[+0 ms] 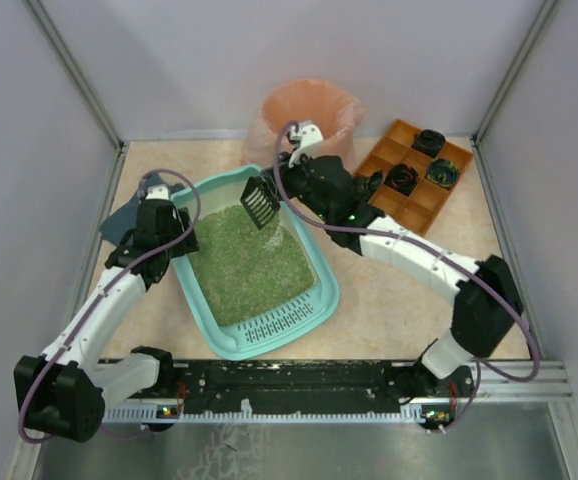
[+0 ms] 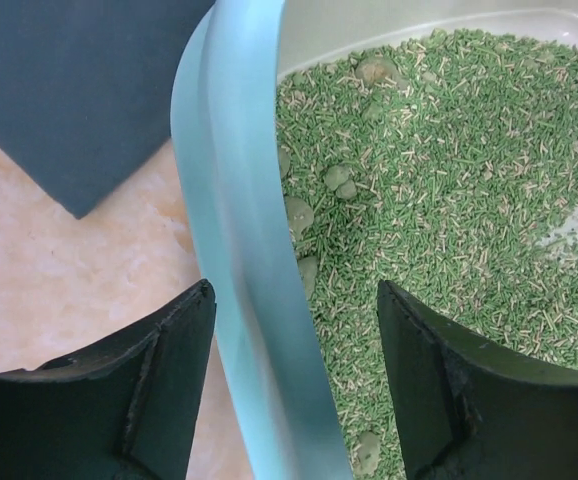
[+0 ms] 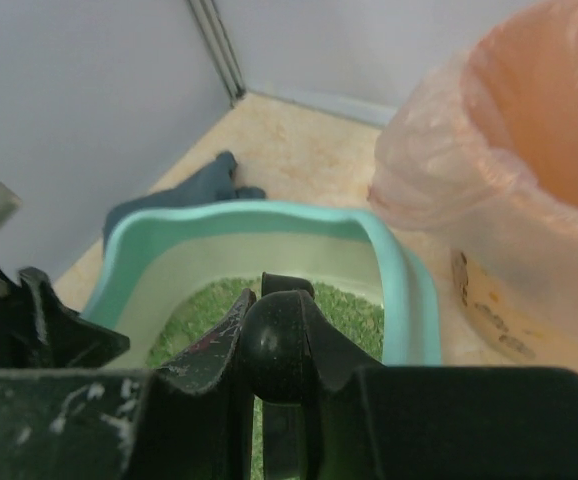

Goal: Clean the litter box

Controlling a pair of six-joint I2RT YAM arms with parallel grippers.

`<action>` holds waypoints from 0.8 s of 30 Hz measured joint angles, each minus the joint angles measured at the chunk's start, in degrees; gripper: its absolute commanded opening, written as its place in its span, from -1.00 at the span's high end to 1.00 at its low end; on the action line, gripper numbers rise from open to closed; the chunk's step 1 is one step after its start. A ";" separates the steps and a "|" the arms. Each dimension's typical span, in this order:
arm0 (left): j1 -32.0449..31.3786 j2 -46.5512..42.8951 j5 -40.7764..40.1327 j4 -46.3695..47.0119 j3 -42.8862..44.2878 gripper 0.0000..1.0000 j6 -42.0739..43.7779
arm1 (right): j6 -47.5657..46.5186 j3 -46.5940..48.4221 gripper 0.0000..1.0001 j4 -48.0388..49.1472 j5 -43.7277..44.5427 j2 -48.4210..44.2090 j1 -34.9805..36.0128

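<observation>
Top view, litter box: we see the large rounded-rectangular teal plastic litter box [image 1: 321, 292] at the middle of the pale speckled tabletop [image 1: 389, 300]. Its slotted ledge faces the arm bases, and green granular litter [image 1: 244, 265] fills it.
Top view, right hand: the right hand [image 1: 287, 178] holds a black slotted plastic scoop [image 1: 259, 203] over the far end of the litter. Just beyond it stands the round bin with a peach plastic liner [image 1: 309, 112].
Top view, risk: if the scoop carries waste, which we cannot tell, a tilt on the way to the bin would drop it on the tabletop. A wide swing could also reach the orange compartmented plastic tray [image 1: 409, 200].
Left wrist, left hand: the left hand [image 2: 294, 290] stands apart, one finger outside the box rim and one over the litter. We see a gap on the inner side, so it is not clamped.
Left wrist, risk: with nothing pinning the rim, a hard dig could slide the box towards the dark blue-grey cloth [image 2: 69, 90]. Pale rounded clumps [image 2: 337, 180] lie against this wall, where the inner finger could block the scoop.
Right wrist, grip: the fingers are pressed together on the scoop's handle.
Right wrist, risk: we judge the handle could twist in that narrow grip and spill litter short of the liner.
</observation>
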 measured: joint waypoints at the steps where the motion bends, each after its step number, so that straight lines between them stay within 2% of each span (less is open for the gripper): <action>1: 0.68 0.33 0.70 0.46 0.13 -0.36 0.35 | -0.02 0.68 1.00 -0.50 0.79 1.62 0.50; 8: 3.06 1.18 4.44 2.51 0.13 -0.13 2.56 | -1.27 11.10 1.00 -6.12 9.38 15.34 2.51; 13: 3.34 1.18 5.29 3.52 -0.42 -0.04 3.34 | -2.89 18.58 1.00 -9.14 16.87 23.37 2.86; 19: 3.65 1.40 5.77 4.35 -1.01 0.02 3.91 | -5.22 24.48 1.00 -12.70 24.44 30.36 4.46; 24: 3.67 1.53 5.86 4.42 -1.01 0.05 4.07 | -4.46 25.73 1.00 -15.39 25.18 32.61 6.08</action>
